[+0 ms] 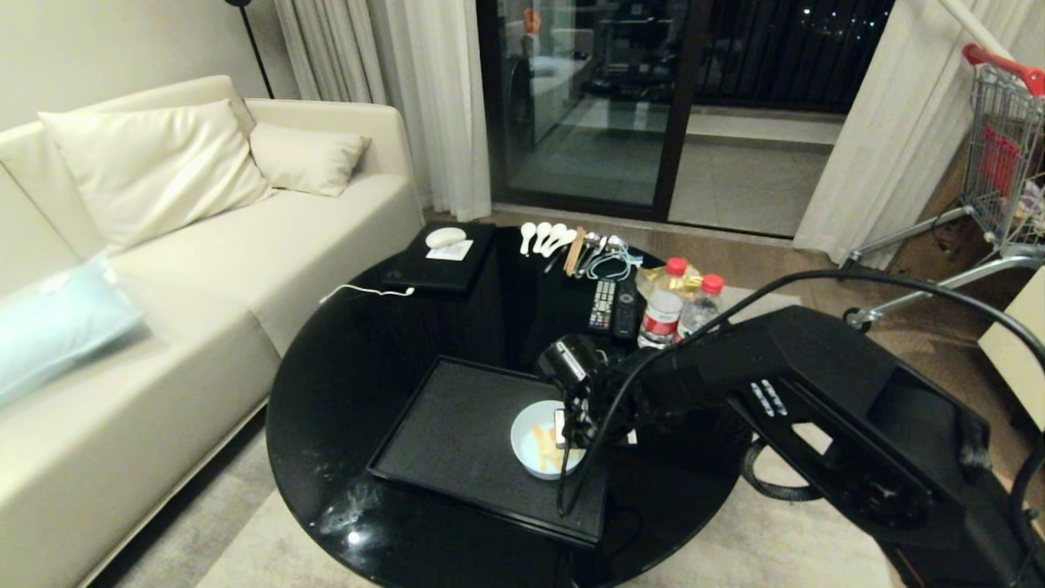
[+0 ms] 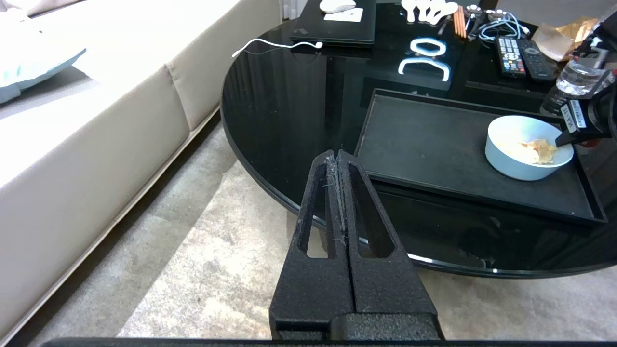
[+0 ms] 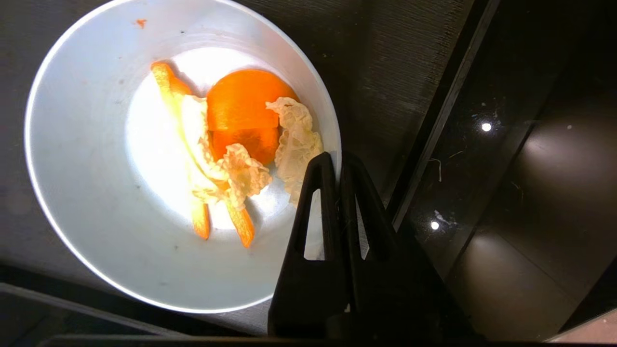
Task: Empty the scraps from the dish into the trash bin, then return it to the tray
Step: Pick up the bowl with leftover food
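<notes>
The dish (image 1: 531,437), a pale round bowl, sits at the right end of the black tray (image 1: 457,433) on the round table. Orange and whitish scraps (image 3: 241,115) lie inside the dish (image 3: 120,193). My right gripper (image 3: 336,156) points down and is shut on the dish's right rim, one finger inside and one outside. From the left wrist view the same grip shows on the dish (image 2: 511,154), at the right gripper (image 2: 561,142). My left gripper (image 2: 337,153) hangs shut and empty over the carpet beside the table edge. The trash bin is out of view.
At the back of the black glass table (image 1: 351,367) lie a closed laptop (image 1: 441,261), white spoons (image 1: 543,237), two remotes (image 1: 614,306) and two red-capped bottles (image 1: 663,314). A cream sofa (image 1: 163,245) stands to the left, a shopping cart (image 1: 1004,147) at the far right.
</notes>
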